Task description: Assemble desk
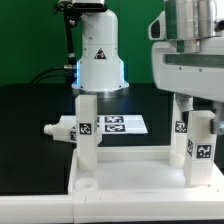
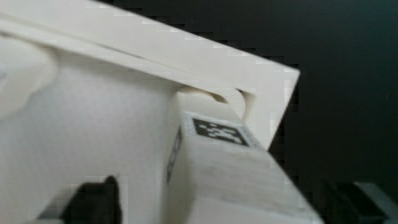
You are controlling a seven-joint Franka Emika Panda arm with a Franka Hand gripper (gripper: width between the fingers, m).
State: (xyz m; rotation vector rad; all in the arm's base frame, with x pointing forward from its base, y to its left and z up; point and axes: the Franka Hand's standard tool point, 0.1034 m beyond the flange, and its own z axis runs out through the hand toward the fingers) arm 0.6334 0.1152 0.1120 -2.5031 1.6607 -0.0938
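Note:
The white tabletop (image 1: 130, 168) lies rim-up at the front. One leg (image 1: 86, 125) stands upright in its corner on the exterior view's left. A second leg (image 1: 203, 145) stands in the corner on the exterior view's right. My gripper (image 1: 197, 108) hangs over this second leg. In the wrist view the tagged leg (image 2: 228, 150) runs from the tabletop's corner socket (image 2: 222, 98) down between my fingers. The gripper (image 2: 231, 205) straddles the leg, open, with a gap showing beside each dark finger (image 2: 98, 202). A third leg (image 1: 60, 128) lies on the black table.
The marker board (image 1: 122, 124) lies behind the tabletop. The white conical robot base (image 1: 98, 55) stands at the back. Another tagged white face (image 1: 181, 127) shows just behind the right leg; I cannot tell if it is a separate leg.

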